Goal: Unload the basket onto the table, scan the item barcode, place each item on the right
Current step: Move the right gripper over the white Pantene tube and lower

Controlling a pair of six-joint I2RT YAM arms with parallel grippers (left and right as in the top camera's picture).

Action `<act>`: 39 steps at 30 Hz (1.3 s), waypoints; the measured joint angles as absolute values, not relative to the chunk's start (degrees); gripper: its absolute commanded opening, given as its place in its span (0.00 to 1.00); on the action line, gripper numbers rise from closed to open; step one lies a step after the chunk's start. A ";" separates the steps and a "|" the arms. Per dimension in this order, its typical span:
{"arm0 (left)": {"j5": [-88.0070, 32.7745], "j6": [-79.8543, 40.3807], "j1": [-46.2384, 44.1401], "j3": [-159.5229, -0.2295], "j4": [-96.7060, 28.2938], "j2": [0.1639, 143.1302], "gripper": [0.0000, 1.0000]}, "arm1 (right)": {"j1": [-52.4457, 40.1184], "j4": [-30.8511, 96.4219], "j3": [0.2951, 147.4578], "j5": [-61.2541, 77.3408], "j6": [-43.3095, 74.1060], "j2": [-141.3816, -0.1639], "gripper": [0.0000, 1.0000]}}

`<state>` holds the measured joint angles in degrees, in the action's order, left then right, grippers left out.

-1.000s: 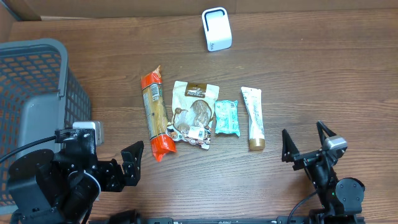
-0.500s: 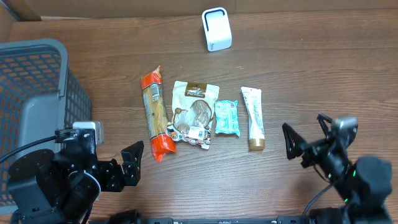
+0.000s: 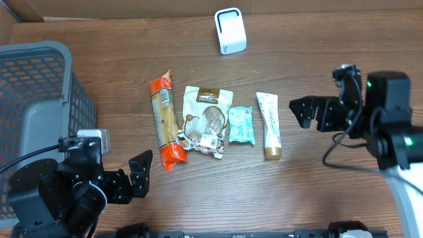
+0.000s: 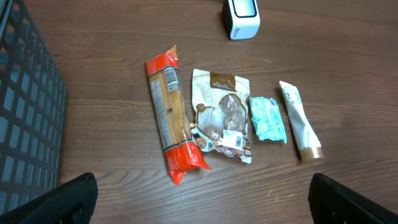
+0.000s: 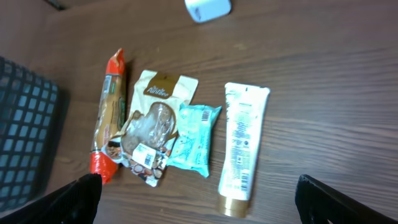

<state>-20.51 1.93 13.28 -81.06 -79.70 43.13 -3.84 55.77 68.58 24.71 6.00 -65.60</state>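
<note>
Left gripper [image 3: 141, 174] and right gripper [image 3: 312, 112]: jaws released, holding nothing. Items lie in a row before the scanner [image 3: 230, 31], left to right: orange packet [image 3: 165, 122], snack pouch [image 3: 206, 122], teal packet [image 3: 241, 125], tube [image 3: 269, 122].

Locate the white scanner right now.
Overhead view: the white scanner stands alone near the far edge of the table, about centre, beyond the brown pouch and the teal packet.

My right gripper [image 3: 312, 114] is moving up from the near edge; it is now hanging beside the tube [image 3: 268, 125].
</note>
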 measured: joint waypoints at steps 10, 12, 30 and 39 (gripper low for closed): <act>-20.49 1.93 13.28 -81.06 -79.72 43.13 1.00 | -3.86 56.40 68.62 27.24 5.78 -81.56 0.77; -20.51 1.93 13.28 -81.06 -79.72 43.13 1.00 | -3.86 56.58 68.62 27.07 5.80 -84.68 0.67; -20.51 1.93 13.28 -81.06 -79.72 43.13 1.00 | -15.07 57.23 68.62 20.60 7.60 -94.30 0.58; -20.51 1.93 13.28 -81.06 -79.72 43.13 0.99 | -27.18 54.85 66.87 20.67 13.23 -94.30 0.65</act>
<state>-20.51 1.93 13.28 -81.06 -79.72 43.13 -27.18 54.85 66.87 20.67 13.23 -94.30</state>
